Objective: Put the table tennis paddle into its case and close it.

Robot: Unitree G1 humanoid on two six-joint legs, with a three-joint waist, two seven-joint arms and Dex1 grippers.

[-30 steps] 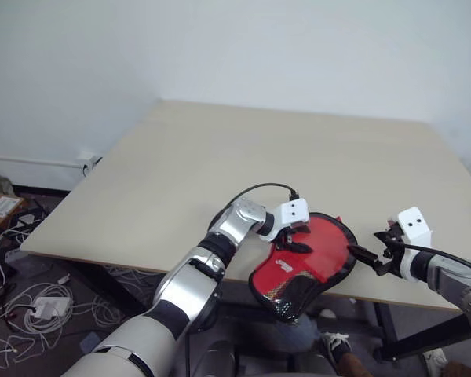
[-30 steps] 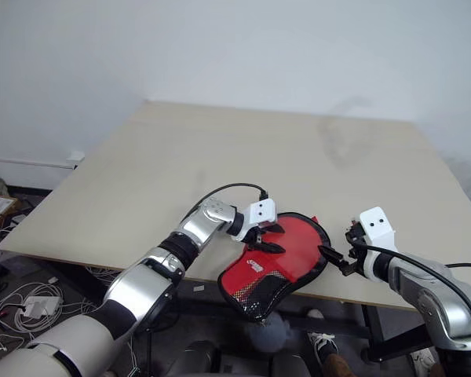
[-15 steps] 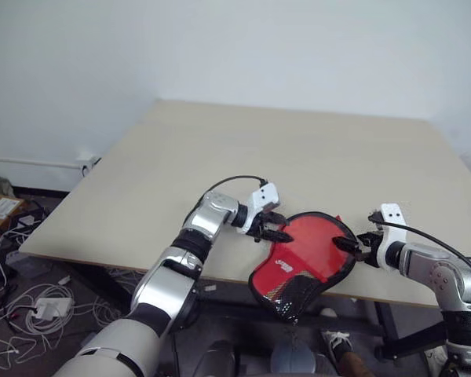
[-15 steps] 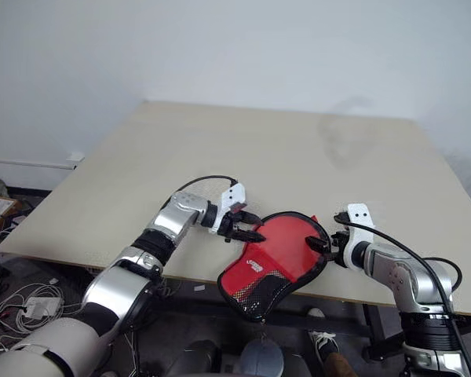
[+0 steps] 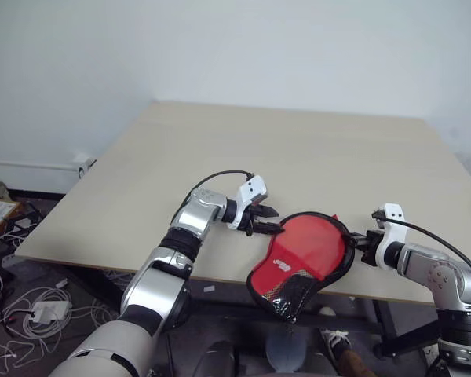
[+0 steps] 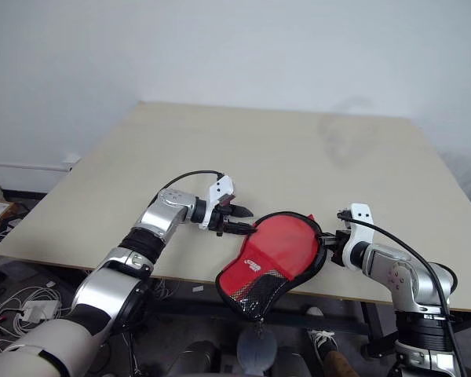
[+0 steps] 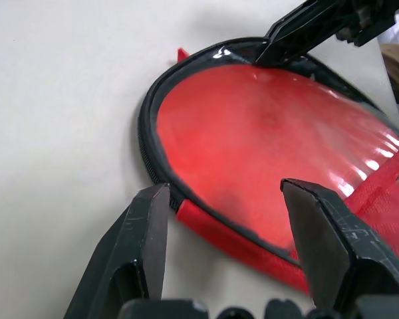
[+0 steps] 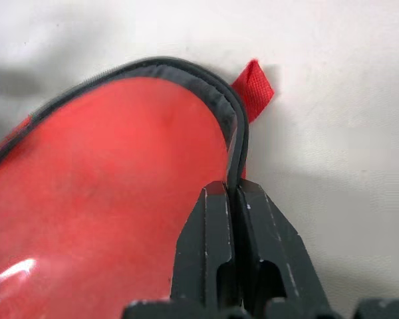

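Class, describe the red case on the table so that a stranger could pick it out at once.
On the beige table, look to the near edge between the two robot arms. The case is a red, paddle-shaped fabric cover with black zipper edging, its black mesh end overhanging the edge.

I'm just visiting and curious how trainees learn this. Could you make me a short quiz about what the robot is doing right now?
1. True or false: the right gripper is shut on the edge of the case.
2. Which gripper stands open beside the case? A) left B) right
3. Where does the case's narrow mesh end lie: fully on the table, or over its near edge?

Key:
1. True, pinching the black edging.
2. A; the left gripper is open, holding nothing.
3. Over the near edge.
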